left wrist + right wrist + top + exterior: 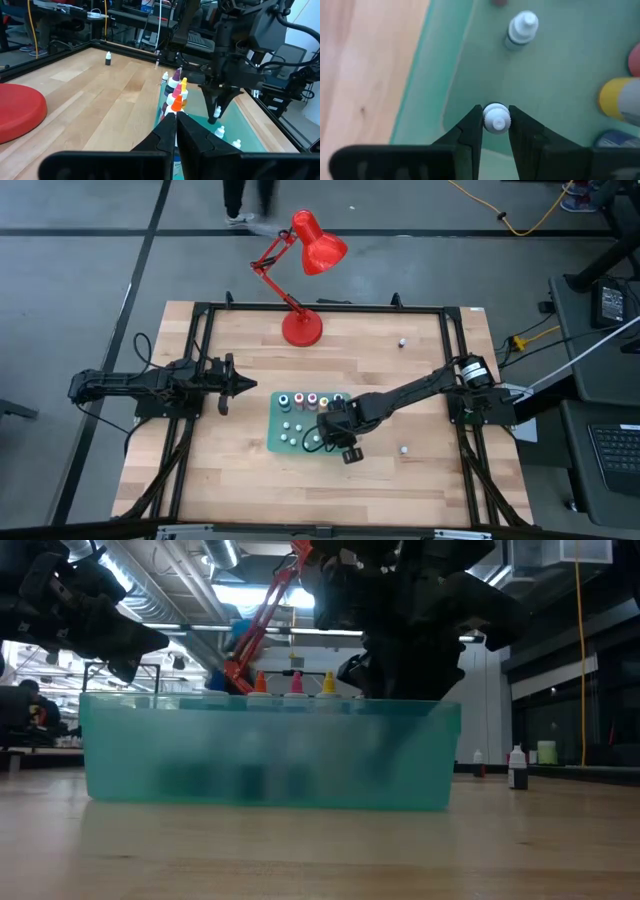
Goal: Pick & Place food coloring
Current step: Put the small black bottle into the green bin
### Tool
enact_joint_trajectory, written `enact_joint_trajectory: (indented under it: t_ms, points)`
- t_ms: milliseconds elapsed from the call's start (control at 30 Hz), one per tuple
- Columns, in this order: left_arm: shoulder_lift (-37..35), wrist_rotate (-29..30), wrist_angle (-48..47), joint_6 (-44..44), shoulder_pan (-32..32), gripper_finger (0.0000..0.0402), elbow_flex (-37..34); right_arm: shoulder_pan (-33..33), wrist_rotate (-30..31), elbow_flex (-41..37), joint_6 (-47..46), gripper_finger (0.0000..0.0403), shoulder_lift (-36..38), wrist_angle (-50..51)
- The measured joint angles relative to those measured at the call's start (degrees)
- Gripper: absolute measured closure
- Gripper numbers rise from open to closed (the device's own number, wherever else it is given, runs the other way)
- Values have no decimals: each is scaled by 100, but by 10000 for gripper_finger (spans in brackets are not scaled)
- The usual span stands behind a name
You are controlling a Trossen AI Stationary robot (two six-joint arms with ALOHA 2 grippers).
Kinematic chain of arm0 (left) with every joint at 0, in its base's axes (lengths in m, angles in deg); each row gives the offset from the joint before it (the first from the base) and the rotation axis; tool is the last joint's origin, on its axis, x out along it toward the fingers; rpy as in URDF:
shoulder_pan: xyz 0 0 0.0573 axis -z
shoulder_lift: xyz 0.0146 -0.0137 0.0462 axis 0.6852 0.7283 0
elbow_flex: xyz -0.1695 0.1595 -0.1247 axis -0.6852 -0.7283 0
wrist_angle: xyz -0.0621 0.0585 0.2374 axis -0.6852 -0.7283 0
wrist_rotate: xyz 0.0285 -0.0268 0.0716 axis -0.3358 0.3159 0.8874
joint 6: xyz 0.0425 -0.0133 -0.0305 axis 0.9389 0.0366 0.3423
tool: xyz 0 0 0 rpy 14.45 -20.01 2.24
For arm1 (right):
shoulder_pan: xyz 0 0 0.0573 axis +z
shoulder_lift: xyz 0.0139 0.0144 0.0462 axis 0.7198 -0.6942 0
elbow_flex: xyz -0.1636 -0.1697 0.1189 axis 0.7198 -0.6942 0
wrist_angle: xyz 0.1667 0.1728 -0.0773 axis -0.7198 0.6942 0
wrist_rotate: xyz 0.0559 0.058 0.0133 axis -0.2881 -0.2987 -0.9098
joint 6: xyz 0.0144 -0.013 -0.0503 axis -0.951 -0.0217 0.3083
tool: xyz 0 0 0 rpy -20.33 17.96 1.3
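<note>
A teal tray (275, 442) sits mid-table and holds the food coloring. A back row of bottles (311, 400) has orange, pink and yellow tips (296, 683). Small white-capped bottles (290, 428) stand in front of it. My right gripper (323, 429) reaches down into the tray and is shut on one white-capped bottle (496, 119). Another white-capped bottle (521, 29) stands upright on the tray floor beyond it. My left gripper (236, 385) hovers shut, left of the tray. My right gripper pinches the small bottle by its white cap (496, 113), one finger on each side. The fingers (216, 102) come from above, pointing down into the tray. The bottle stays upright. I cannot tell whether its base rests on the tray floor.
A red desk lamp stands on its base (303, 329) behind the tray, its head (319, 246) beyond the far edge. Two loose small bottles stand on the wood, one far right (402, 341) and one near right (404, 448). A black frame (450, 360) borders the table.
</note>
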State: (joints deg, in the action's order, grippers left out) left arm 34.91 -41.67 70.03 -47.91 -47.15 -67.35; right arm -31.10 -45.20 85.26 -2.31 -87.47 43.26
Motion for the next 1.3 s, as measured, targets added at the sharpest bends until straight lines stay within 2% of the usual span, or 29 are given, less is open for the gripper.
enact_joint_trajectory:
  t_ms: [233, 833, 1167, 1300]
  points:
    - [-1, 0, 0, 0, 0, 391, 1, 0, -261, -148, -228, 318, -2, -180]
    - [-1, 0, 0, -2, 0, 391, 1, 0, -248, -199, -380, 314, -2, -160]
    - [1, 0, 0, 0, 0, 390, 1, -2, -243, -197, -459, 251, -2, -153]
    - [-1, 1, 0, 0, 0, 393, 0, -2, -224, -44, -540, 226, -2, 135]
